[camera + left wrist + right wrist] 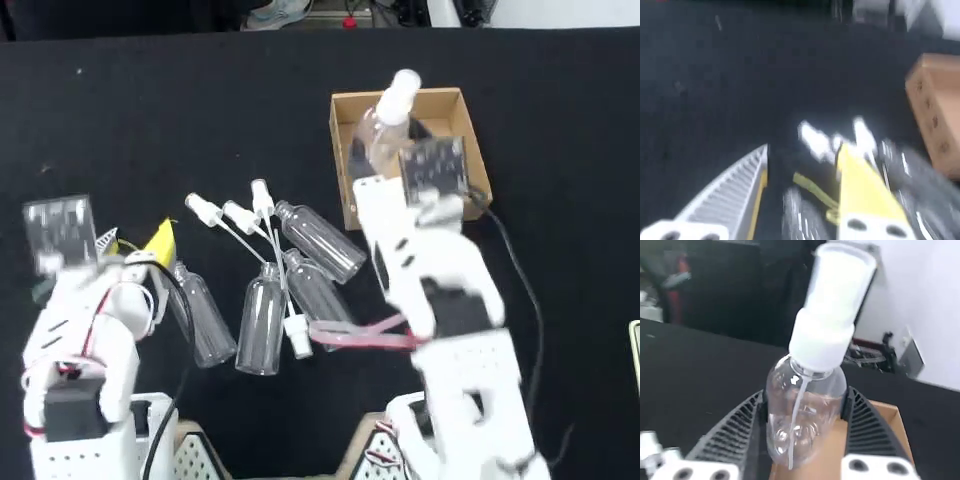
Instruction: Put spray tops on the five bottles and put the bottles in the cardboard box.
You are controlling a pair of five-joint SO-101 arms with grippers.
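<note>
My right gripper (380,150) is shut on a clear bottle (383,128) with a white spray top (400,88), held tilted above the cardboard box (470,125). In the right wrist view the bottle (805,410) sits between both black fingers (735,435). Several uncapped clear bottles (262,322) lie in the middle of the black table, with loose spray tops (240,215) by their necks. My left gripper (152,252), with one yellow finger (860,185), stands open over the neck of the leftmost bottle (202,318).
The table edge and room clutter lie at the far side. A pink cable (360,335) runs from the right arm toward the bottles. Black table surface (150,110) lies bare at the far left. The box (937,110) is seen off to one side from the left wrist.
</note>
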